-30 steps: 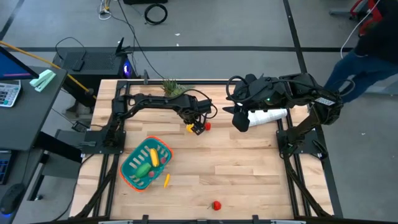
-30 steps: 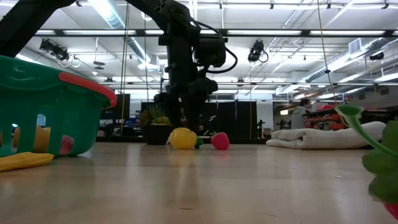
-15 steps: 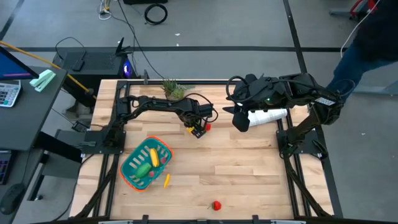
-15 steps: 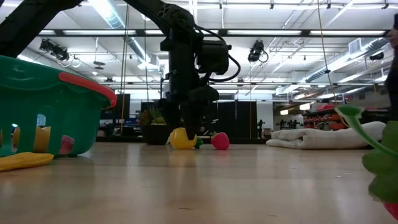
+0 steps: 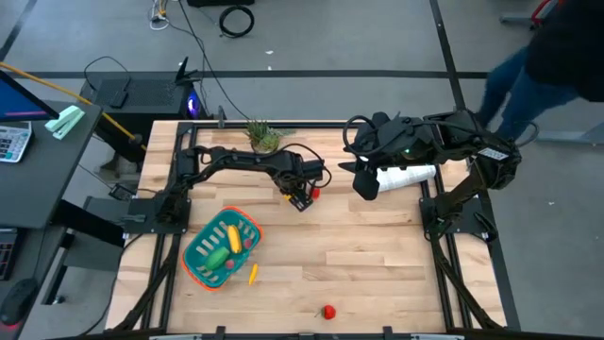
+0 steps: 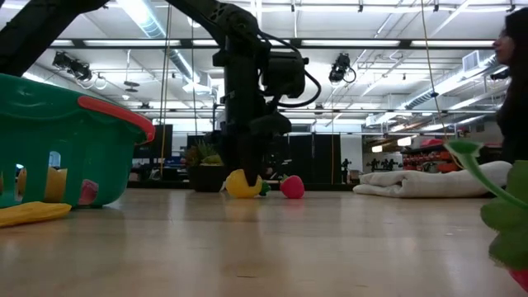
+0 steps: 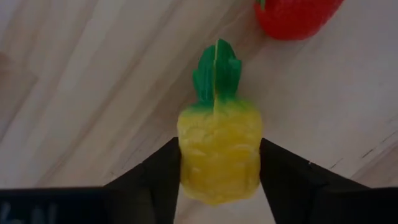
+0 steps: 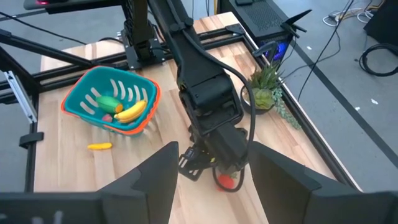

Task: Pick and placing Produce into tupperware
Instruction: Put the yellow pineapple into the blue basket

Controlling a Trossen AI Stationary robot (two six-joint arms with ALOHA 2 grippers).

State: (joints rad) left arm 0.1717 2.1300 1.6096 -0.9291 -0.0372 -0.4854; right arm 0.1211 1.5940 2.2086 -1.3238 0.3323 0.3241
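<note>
Fingers (image 7: 155, 180) of the left tool (image 7: 217, 180) stand on either side of a yellow pineapple-shaped toy (image 7: 218, 155) lying on the tabletop (image 5: 359, 255), both touching its flanks; the toy is not lifted. Just beside it on the right lies a red toy (image 5: 314, 192). Behind them stands a spiky potted plant (image 5: 262, 135). Near the left edge sits the teal basket (image 5: 200, 264) holding a banana (image 5: 232, 236) and a green piece (image 5: 217, 257), a thin orange piece (image 5: 252, 274) just outside. Another red piece (image 5: 328, 311) lies at the near edge. At far right, the right tool (image 5: 363, 179) hovers, fingers parted and empty, above a folded cloth (image 5: 406, 176).
</note>
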